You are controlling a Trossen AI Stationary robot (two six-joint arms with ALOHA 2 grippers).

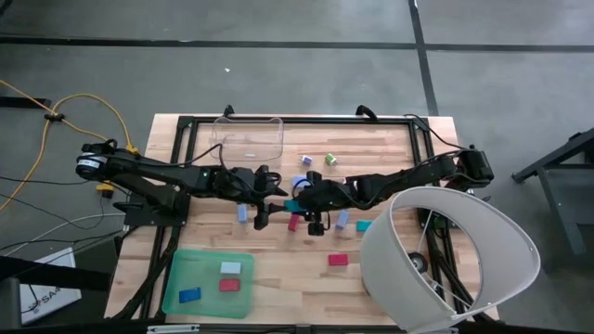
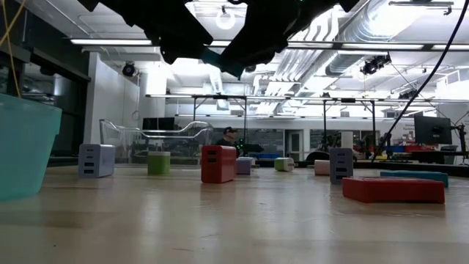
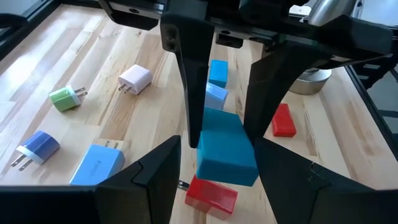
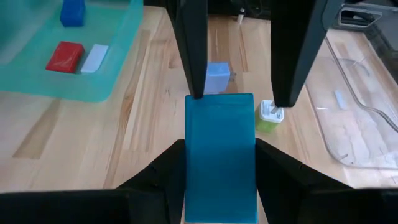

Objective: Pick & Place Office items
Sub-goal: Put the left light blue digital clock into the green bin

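A teal block [image 1: 292,205], one of the office items, hangs above the table's middle between my two grippers. My right gripper [image 4: 219,144] is shut on it, reaching in from the table's right. My left gripper [image 3: 217,142] faces it from the left and is open, its fingers standing on either side of the block's free end [image 4: 219,102]. Other small items lie on the wood: a red one [image 1: 337,261], light blue ones [image 1: 242,212], a green one [image 1: 331,160]. A green tray [image 1: 178,278] at the near left holds three pieces. My right gripper pinches the teal block by its two long sides [image 4: 194,168] between its two fingers. The fingers come from the table's right, slanting a little downward, and lie along the block. The block is lifted clear of the table and sticks out ahead of the fingers. My left gripper has one fingertip [image 4: 196,90] right at the block's far corner; whether it touches I cannot tell. The other finger [image 4: 286,93] stands apart from the block.
A clear plastic bin [image 1: 249,139] stands at the far edge, left of the middle. A large white shade-like object [image 1: 445,260] covers the near right corner in the high view. Red [image 1: 294,223] and teal [image 1: 363,225] items lie below the grippers.
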